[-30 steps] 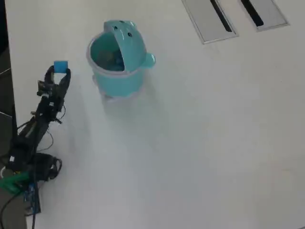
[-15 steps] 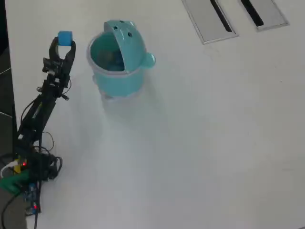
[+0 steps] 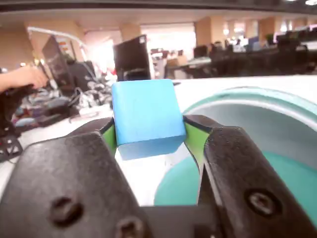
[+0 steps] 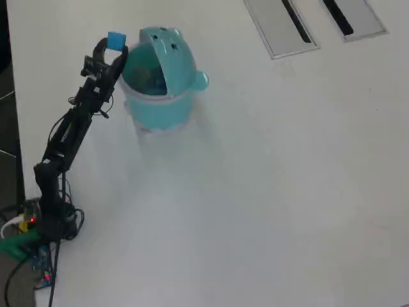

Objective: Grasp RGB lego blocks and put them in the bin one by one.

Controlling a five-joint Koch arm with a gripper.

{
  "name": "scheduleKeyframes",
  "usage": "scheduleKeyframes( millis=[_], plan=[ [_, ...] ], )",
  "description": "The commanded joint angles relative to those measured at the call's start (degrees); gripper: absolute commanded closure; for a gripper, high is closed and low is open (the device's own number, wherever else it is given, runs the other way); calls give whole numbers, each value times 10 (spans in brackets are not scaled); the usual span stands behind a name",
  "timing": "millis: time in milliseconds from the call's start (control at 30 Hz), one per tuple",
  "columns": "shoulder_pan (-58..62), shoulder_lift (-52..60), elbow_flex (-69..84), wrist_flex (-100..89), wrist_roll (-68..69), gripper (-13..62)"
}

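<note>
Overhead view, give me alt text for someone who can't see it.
A black arm reaches from the lower left, its gripper shut on a blue block at the left rim of an open teal bin. The bin stands on a white table, lid flipped up.

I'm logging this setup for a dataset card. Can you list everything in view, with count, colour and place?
blue block: one, blue, clamped between the jaws beside the bin's rim.
bin: one, teal, upper left of the table, lid flipped open; contents unclear.
table: one, white, fills the overhead view.
slotted panels: two, grey with dark slots, top edge of the table.
arm: one, black, left side of the overhead view.
gripper: one, black with green pads, holding the block.
</note>
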Motion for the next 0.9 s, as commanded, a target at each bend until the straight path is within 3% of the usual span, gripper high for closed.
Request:
scheduleKeyframes(
  millis=[0, 233, 400, 500, 700, 867],
  plan=[
    [8, -18, -66, 25, -8, 435],
    [19, -113, -148, 36, -9, 432],
    [63, -158, -173, 41, -64, 284],
    [75, -163, -172, 37, -86, 236],
    [78, -143, -160, 34, -103, 184],
    [73, -48, -42, 17, -102, 184]
  ],
)
